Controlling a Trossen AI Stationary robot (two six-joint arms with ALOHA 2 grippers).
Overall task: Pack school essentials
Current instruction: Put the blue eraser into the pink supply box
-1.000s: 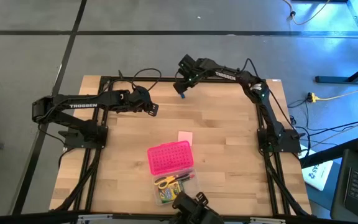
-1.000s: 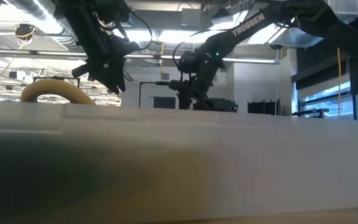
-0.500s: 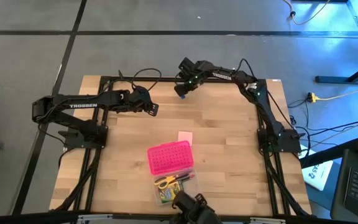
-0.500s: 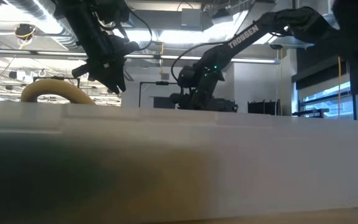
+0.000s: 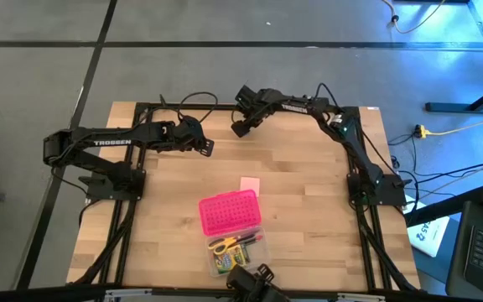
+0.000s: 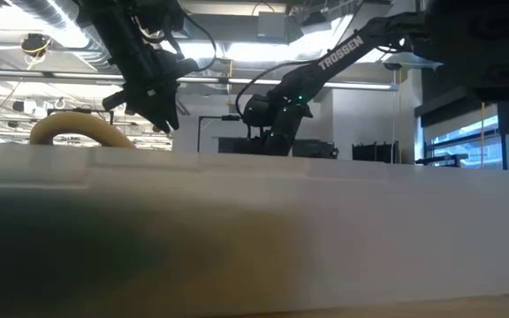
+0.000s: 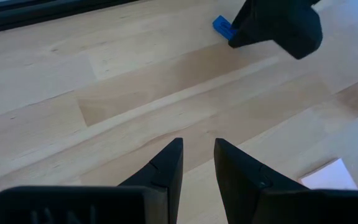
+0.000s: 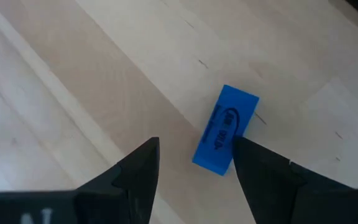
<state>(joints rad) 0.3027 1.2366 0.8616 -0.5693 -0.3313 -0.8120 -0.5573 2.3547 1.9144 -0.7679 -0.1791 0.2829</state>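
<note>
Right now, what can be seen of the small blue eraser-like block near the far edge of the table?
The small blue rectangular block looks like a solid eraser with dark printed lettering on its top face. It lies flat on the light wooden table, near the far edge, apart from the other stationery. The right gripper hangs just over it, open, one finger beside the block's edge; the frames do not show contact. From the left wrist view only one corner shows, the rest hidden behind the right arm.

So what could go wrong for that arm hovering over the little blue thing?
The blue eraser lies askew and off-centre to the right gripper, partly under one finger, so open fingers coming down may land on it or knock it away. It also lies near the table's far edge, far from the bright pink dotted box; a slip could lose it.
</note>
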